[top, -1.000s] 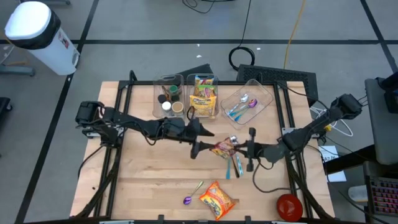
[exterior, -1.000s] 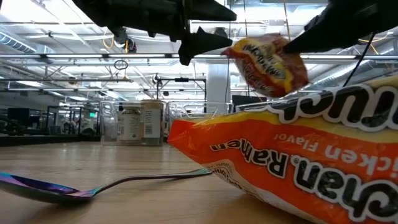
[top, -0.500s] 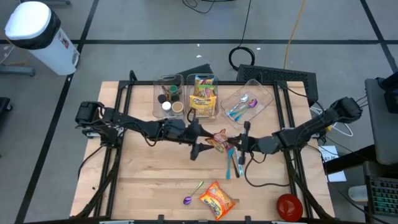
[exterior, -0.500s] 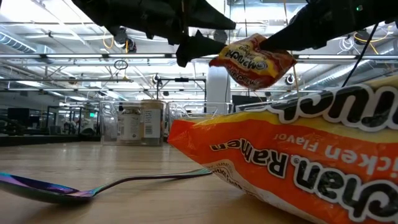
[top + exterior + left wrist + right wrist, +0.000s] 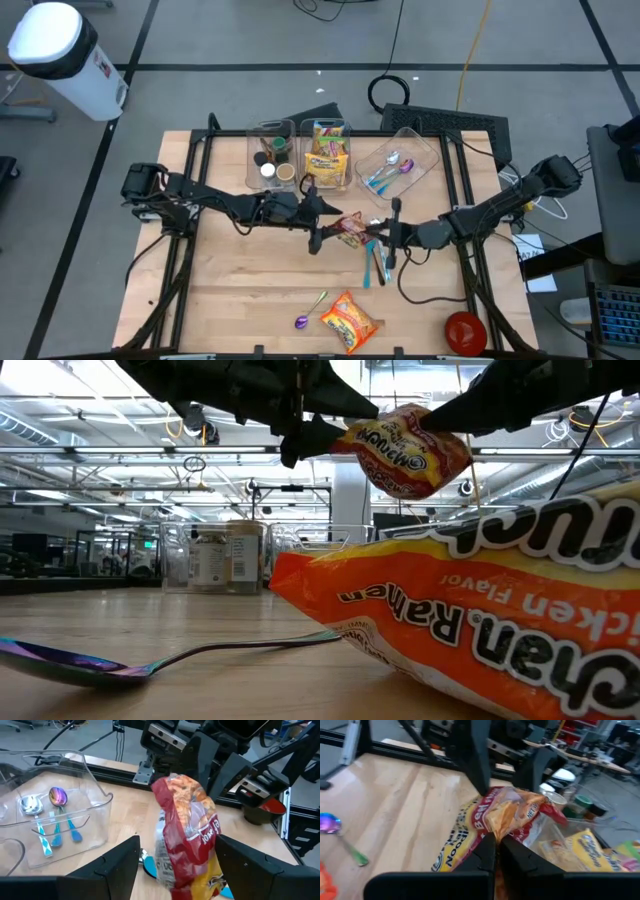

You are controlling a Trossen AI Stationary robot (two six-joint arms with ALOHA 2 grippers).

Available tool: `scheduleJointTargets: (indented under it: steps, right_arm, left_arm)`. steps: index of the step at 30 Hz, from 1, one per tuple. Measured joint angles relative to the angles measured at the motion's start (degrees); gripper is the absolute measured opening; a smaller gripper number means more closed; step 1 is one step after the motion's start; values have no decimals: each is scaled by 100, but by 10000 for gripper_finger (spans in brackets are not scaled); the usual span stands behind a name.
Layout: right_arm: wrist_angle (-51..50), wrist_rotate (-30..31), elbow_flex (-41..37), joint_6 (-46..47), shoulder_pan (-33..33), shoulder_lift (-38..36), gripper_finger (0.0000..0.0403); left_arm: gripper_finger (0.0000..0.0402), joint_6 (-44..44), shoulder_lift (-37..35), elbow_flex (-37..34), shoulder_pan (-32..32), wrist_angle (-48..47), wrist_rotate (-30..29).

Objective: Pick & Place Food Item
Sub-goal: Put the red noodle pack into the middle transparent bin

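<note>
A red and yellow ramen packet (image 5: 350,229) hangs in the air above the table's middle; it also shows in the low view (image 5: 405,450). My right gripper (image 5: 380,236) is shut on it from the table's right. My left gripper (image 5: 326,226) is open at the packet's left end, one finger on either side of it (image 5: 177,847), and I see no touch. An orange chicken ramen packet (image 5: 350,320) lies flat on the table near the front edge. My right gripper pinches the packet's right-hand edge (image 5: 496,829) between its two shut fingers (image 5: 485,851). The fingers come level from the table's right side. The packet is lifted clear of the table and sticks out from the fingertips toward my left gripper, tilted.
Three clear bins stand at the back: one with jars (image 5: 272,155), one with ramen packets (image 5: 328,152), one with spoons (image 5: 397,160). Blue-handled utensils (image 5: 380,262) lie below the grippers. An iridescent spoon (image 5: 308,312) and a red bowl (image 5: 465,330) are near the front edge.
My right gripper has carried the packet toward the table's left, up to my left gripper. The packet has turned in the hold and now sits between my left gripper's open fingers. My left gripper has stayed about where it was.
</note>
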Motion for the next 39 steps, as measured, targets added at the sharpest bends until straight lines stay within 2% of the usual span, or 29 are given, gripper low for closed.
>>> scheduleJointTargets:
  steps: [6,9,12,22,25,28,32,36,39]
  right_arm:
    - [30,-94,0,-22,0,0,4]
    - [82,-94,2,-62,0,0,4]
    - [88,-96,1,-124,0,0,4]
    - [86,-96,2,-115,-2,0,4]
    - [107,-66,7,198,-7,-3,13]
    - [37,-59,15,487,-5,-53,46]
    - [32,-72,15,976,21,-169,118]
    - [-99,-191,12,1152,119,-355,184]
    - [-78,-258,0,1046,224,-522,215]
  left_arm:
    - [266,22,1,-1,0,-15,55]
    - [253,22,0,-1,0,-39,256]
    - [214,21,1,1,0,-39,483]
    - [33,177,-14,1,40,-87,593]
    - [8,284,-134,1,90,-112,604]
    - [15,309,-363,1,170,-195,605]
    - [6,647,-808,1,300,-445,576]
    - [11,1019,-1271,1,482,-677,182]
    - [8,1351,-1493,8,726,-798,-167]
